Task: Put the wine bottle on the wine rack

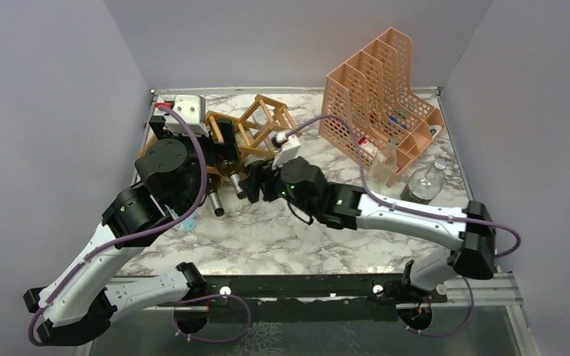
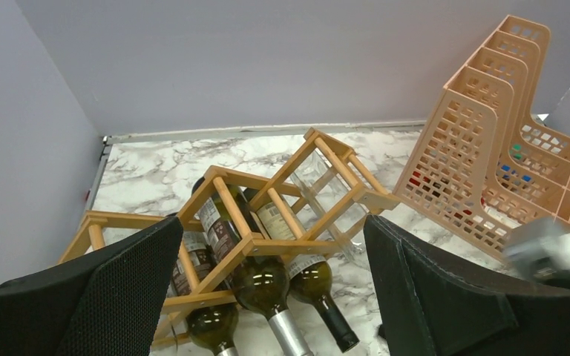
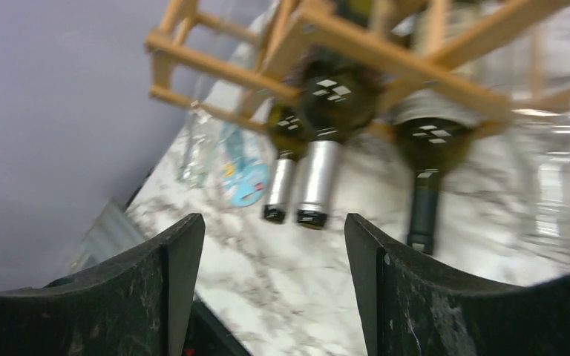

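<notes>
Right gripper [image 3: 273,222]: jaws parted, empty, facing bottle necks | left gripper [image 2: 273,222]: jaws wide, empty, above wine rack [image 2: 297,243] | rack: far-left corner of worktop [image 1: 289,237] | three dark wine bottles [image 3: 338,96]: lying in cells | placement not done yet, more gripping remains

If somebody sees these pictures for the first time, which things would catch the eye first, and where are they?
First comes the wooden wine rack at the back left of the marble table, with three dark green bottles lying in it, necks toward the arms. Next is the tall peach mesh file holder at the back right. The left gripper and the right gripper are both open, facing the rack.
</notes>
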Controlling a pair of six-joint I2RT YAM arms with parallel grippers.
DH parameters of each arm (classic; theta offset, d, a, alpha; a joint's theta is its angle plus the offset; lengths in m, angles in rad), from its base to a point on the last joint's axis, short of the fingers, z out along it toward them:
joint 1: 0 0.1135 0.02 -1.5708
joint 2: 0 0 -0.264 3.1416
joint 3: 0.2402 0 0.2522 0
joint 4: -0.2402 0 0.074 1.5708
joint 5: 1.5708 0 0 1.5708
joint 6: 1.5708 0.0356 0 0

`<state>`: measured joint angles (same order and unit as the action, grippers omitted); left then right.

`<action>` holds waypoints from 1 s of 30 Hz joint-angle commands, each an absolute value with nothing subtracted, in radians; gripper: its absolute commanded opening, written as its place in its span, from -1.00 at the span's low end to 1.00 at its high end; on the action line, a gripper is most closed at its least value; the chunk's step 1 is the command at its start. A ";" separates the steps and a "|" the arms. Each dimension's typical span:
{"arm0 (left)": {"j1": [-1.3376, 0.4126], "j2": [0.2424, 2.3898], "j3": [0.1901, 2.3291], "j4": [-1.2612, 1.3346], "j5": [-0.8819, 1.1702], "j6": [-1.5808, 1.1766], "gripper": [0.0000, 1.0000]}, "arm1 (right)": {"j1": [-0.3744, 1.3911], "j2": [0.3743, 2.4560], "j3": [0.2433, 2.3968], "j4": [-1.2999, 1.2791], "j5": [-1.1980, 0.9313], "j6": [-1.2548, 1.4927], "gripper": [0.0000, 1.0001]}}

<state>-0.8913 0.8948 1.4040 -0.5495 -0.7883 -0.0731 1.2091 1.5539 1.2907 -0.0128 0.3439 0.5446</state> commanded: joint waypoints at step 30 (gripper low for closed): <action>-0.891 0.911 1.040 -0.151 -0.542 -0.165 0.97 | 0.455 1.198 1.190 -0.403 0.595 0.202 0.69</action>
<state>-0.8913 0.9062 1.0500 -0.1955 -0.5858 -0.1501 0.4801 1.1694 1.2171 -0.3656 0.7078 0.1459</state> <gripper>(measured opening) 0.984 0.850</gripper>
